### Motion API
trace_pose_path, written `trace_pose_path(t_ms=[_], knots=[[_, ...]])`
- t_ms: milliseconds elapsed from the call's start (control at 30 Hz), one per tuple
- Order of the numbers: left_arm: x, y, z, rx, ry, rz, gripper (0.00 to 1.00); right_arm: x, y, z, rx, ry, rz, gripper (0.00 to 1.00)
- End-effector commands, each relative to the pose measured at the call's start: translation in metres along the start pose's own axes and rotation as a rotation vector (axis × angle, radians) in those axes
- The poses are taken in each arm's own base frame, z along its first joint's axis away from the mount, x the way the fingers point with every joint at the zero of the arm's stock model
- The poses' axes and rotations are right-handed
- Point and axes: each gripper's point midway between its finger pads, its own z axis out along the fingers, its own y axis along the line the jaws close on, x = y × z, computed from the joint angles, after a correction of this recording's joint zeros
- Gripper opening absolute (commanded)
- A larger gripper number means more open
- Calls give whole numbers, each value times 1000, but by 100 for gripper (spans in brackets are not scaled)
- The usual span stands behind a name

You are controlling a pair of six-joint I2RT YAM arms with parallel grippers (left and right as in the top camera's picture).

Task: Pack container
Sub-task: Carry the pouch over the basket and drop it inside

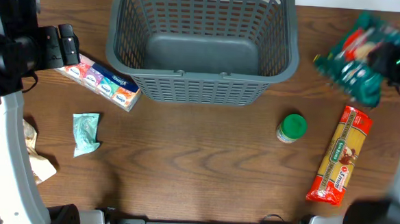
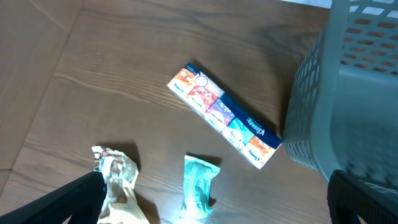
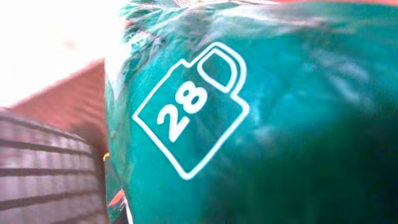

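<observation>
A large dark grey plastic basket with slotted lattice walls (image 1: 202,43) stands at the top centre of a brown wooden table (image 1: 197,173). Only its solid grey floor shows inside.

At the upper right, the right gripper (image 1: 397,62) pinches a crinkly green and red bag (image 1: 354,58), blurred, to the right of the basket and outside its rim. In the right wrist view the bag's teal film with a white "28" fills the frame.

At the upper left, the left gripper (image 1: 65,46) hovers just left of the basket, its dark fingers (image 2: 62,199) spread wide.

Below it, a strip of colourful tissue packs (image 1: 105,83) touches the basket's lower left corner. A small teal packet (image 1: 86,133) and a crumpled beige wrapper (image 1: 36,162) lie at the lower left. A green-lidded jar (image 1: 292,127) and a yellow and red pasta packet (image 1: 339,157) lie at the right.
</observation>
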Motion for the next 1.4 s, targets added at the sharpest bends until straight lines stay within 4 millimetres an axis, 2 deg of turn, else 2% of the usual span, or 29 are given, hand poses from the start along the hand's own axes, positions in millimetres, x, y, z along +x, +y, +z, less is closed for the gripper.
trace_pose_path(t_ms=[0, 67, 167, 267, 367, 433, 600, 700, 833, 1000, 1100, 1200, 1367], knots=[[1, 0, 2, 1, 7, 17, 99, -32, 37, -74, -54, -198, -62, 1], [1, 0, 2, 1, 9, 16, 99, -38, 56, -96, -100, -259, -107, 1], [2, 0, 2, 2, 12, 13, 99, -39, 103, -126, -238, -336, -288, 1], [2, 0, 2, 2, 14, 13, 99, -29, 146, -140, -358, -376, -465, 1], [3, 0, 2, 3, 14, 4, 98, -8, 195, -145, -494, -398, -707, 1], [3, -4, 2, 24, 16, 4, 99, 1, 220, -143, -539, -418, -810, 1], [6, -7, 2, 45, 28, 7, 99, 5, 270, -131, -607, -488, -909, 1], [7, -7, 2, 45, 32, 7, 99, 9, 291, -118, -639, -491, -925, 1], [8, -7, 2, 45, 37, 7, 99, 29, 312, -83, -657, -439, -1003, 1], [9, -7, 2, 46, 40, 7, 99, 71, 329, -36, -676, -311, -1114, 1], [9, -7, 2, 46, 40, 8, 99, 102, 335, -11, -691, -218, -1186, 1], [9, -7, 2, 46, 40, 7, 99, 135, 336, 16, -702, -117, -1253, 1], [9, -7, 2, 46, 40, 7, 99, 173, 334, 55, -706, 24, -1276, 1]])
